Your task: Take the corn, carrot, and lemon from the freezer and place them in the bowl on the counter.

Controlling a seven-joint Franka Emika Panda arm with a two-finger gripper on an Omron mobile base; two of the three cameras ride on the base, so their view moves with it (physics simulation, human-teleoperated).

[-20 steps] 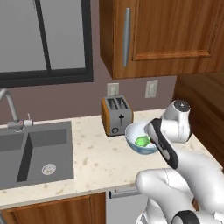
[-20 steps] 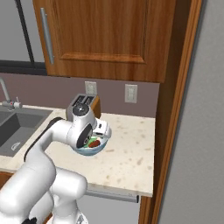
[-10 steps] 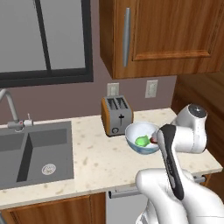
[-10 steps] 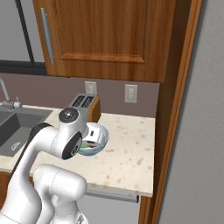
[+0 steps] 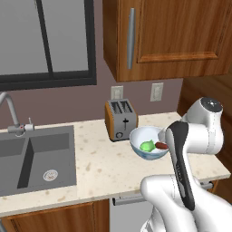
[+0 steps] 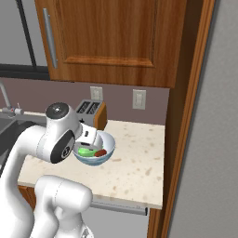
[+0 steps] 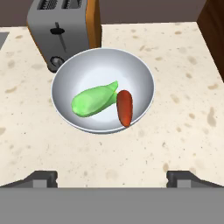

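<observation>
On beige counter (image 7: 183, 131), bowl (image 7: 65, 78) (by toaster (image 7: 61, 26)), wooden cabinets (image 5: 172, 36) above

**White arm, dark joints**

The arm (image 5: 190, 149) is showing glossy white rounded shells, bulging at each link. A round grey cap (image 6: 57, 109) is topping one joint, and a dark strip (image 5: 180, 156) is running along another link's side.

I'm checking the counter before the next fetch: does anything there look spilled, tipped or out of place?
Nothing stands out. The bowl sits upright on the counter beside the toaster, with the corn and carrot lying side by side inside it. No spill shows on the stone.
</observation>
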